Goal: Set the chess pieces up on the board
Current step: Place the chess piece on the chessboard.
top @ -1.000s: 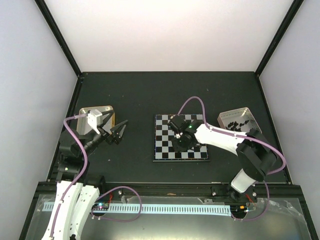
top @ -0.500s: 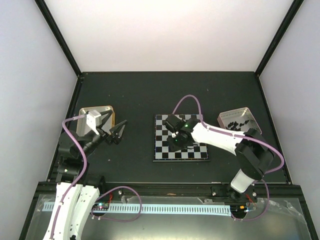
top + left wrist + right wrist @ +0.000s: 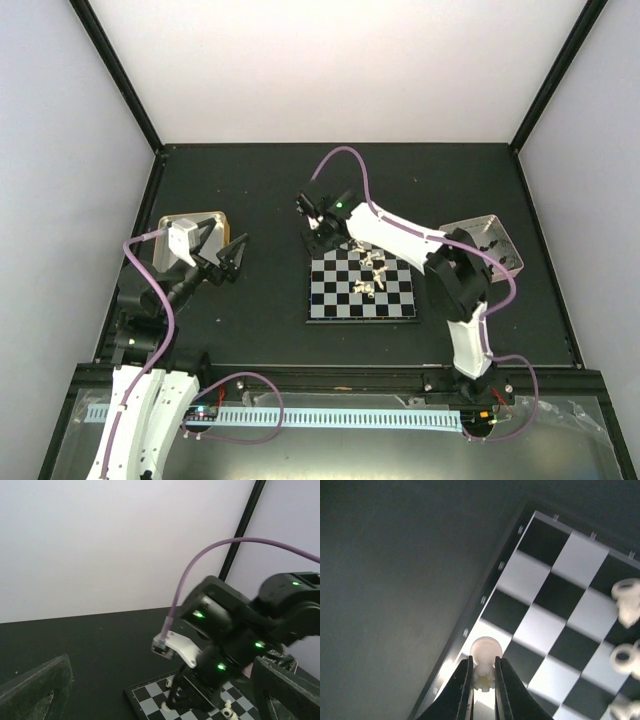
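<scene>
The board point(image 3: 335, 300) lies mid-table, with several cream-white chess pieces point(image 3: 372, 268) lying loose on its middle squares. My right gripper point(image 3: 318, 238) reaches over the board's far left corner. In the right wrist view its fingers point(image 3: 463, 687) are shut on a small cream-white piece point(image 3: 485, 652), held just above a pale square beside the board's rim point(image 3: 485, 600). More white pieces point(image 3: 626, 600) lie to the right. My left gripper point(image 3: 226, 262) hovers left of the board, open and with nothing in it; from its wrist view I see the right arm point(image 3: 225, 630) over the board corner point(image 3: 145, 697).
A gold tray point(image 3: 172, 222) sits at the left, partly under my left wrist. Another tray point(image 3: 492, 232) stands right of the board, partly covered by the right arm. A purple cable point(image 3: 340, 155) arcs above the right wrist. Dark rails edge the table.
The right arm has swung from the board's middle to its far left corner with a white piece in its jaws, which have shut, uncovering the loose pieces. The left arm has barely moved.
</scene>
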